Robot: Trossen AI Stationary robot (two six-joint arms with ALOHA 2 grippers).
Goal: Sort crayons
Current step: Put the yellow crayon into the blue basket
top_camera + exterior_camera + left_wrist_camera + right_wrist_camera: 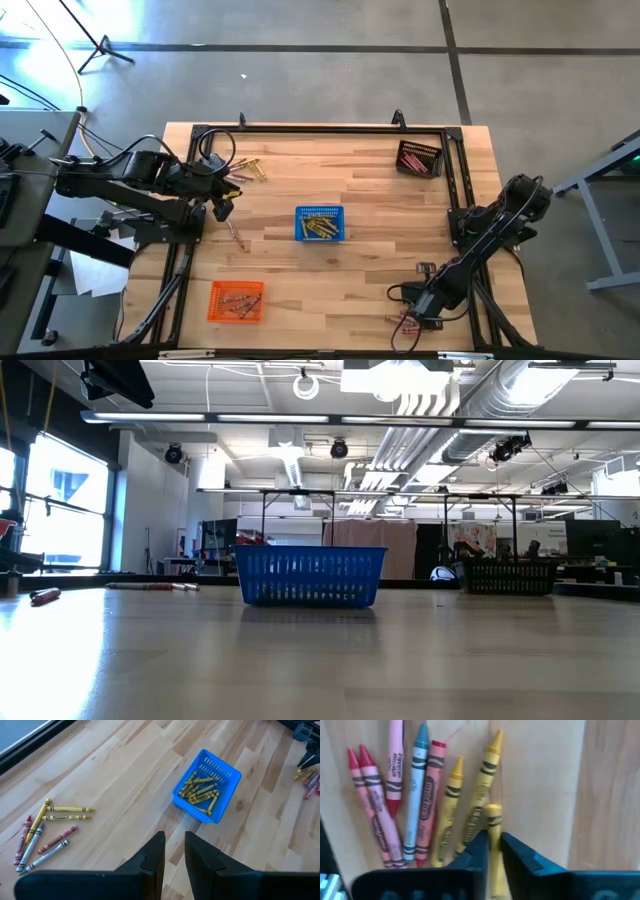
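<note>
Loose crayons (420, 800), pink, red, blue and yellow, lie side by side on the wood under my right gripper (493, 845), which is shut on a yellow crayon (493, 822) at the table's near right (412, 316). My left gripper (174, 851) hangs above the table's left part (224, 206), its fingers nearly together and empty. Behind it lies a second group of yellow, red and grey crayons (47, 830). The blue basket (320, 224) at mid-table holds several yellow crayons (202, 792). My right gripper pinches one yellow crayon (493, 827) between its two fingers, which lie across it. One flat end of the crayon (493, 810) sticks out past the fingertips. The fingers come from above, over the pile. I cannot tell whether the crayon is lifted off the wood.
An orange basket (236, 300) with tan crayons stands at the near left. A dark basket (418, 158) with red crayons stands at the far right. A few crayons (238, 236) lie near my left gripper. A black frame (320, 128) runs along the table's edges.
</note>
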